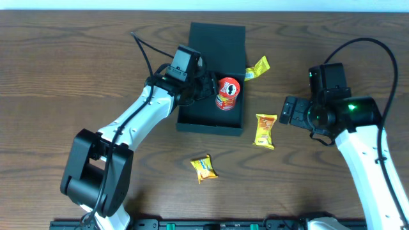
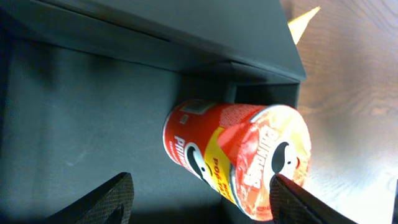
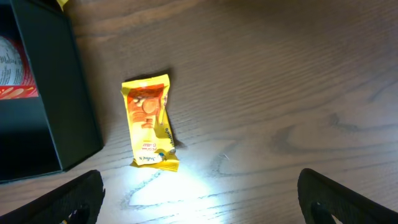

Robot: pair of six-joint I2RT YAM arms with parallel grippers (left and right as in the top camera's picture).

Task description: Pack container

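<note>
Box handling: light cardboard, best held by a wall

We see the box (image 1: 211, 128) lying open mid-table, with a red can (image 1: 227, 92) inside by its right wall. We judge it light, matte and not slippery, its walls stiff yet crushable, so the front rim suits a hold. The left gripper (image 2: 199, 196) is spread beside the can, unclamped. The right gripper (image 3: 202, 199) gapes above a yellow packet (image 3: 149, 121).
</note>
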